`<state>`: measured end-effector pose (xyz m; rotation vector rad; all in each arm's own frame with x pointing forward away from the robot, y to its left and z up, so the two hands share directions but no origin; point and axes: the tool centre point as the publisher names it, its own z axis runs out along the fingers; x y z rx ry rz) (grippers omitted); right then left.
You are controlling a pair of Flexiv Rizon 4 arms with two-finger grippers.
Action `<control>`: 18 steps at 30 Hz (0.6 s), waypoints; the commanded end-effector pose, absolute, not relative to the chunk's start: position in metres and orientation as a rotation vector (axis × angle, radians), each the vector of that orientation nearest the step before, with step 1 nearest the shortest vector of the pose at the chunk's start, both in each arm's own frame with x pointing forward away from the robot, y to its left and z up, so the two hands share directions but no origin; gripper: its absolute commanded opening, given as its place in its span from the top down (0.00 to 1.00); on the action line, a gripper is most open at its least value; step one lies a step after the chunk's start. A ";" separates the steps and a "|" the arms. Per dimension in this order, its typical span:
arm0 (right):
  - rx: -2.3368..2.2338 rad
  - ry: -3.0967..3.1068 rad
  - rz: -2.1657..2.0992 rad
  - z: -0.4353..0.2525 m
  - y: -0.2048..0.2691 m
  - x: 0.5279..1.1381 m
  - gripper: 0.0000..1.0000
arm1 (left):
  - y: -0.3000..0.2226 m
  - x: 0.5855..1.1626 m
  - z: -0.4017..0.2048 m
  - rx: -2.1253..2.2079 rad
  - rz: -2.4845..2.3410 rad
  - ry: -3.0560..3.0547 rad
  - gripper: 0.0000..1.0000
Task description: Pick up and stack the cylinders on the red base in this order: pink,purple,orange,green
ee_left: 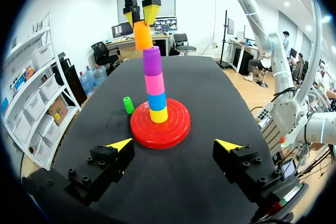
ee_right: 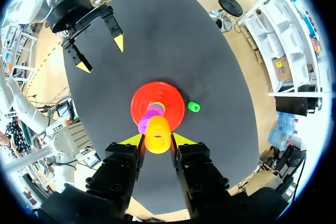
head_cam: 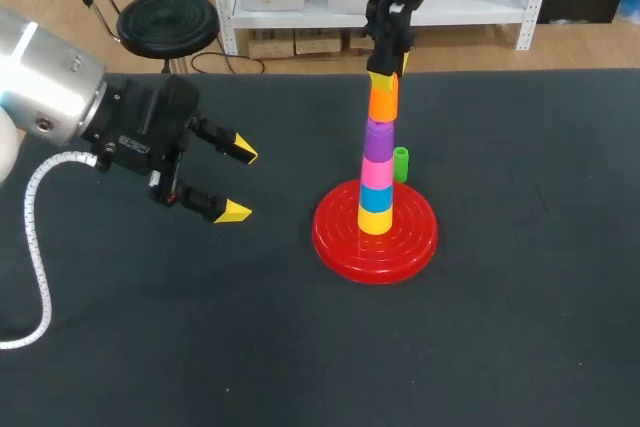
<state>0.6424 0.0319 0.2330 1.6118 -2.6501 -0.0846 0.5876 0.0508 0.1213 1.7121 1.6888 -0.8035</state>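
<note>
Overhead, the right gripper (ee_right: 157,140) clamps the orange cylinder (head_cam: 382,99) over the purple one (head_cam: 377,140) atop the stack (head_cam: 376,197); the left gripper (head_cam: 239,182) hangs open, well apart.

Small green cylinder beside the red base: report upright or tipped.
Upright. The small green cylinder stands on end on the black table, taller than wide.

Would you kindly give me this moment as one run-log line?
right jaws: shut on orange, over purple | left jaws: open | green: on table by base
</note>
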 end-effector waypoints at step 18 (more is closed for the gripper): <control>1.605 -2.701 -0.060 0.239 0.026 0.643 1.00 | 0.051 0.587 0.120 1.710 -0.802 1.686 0.00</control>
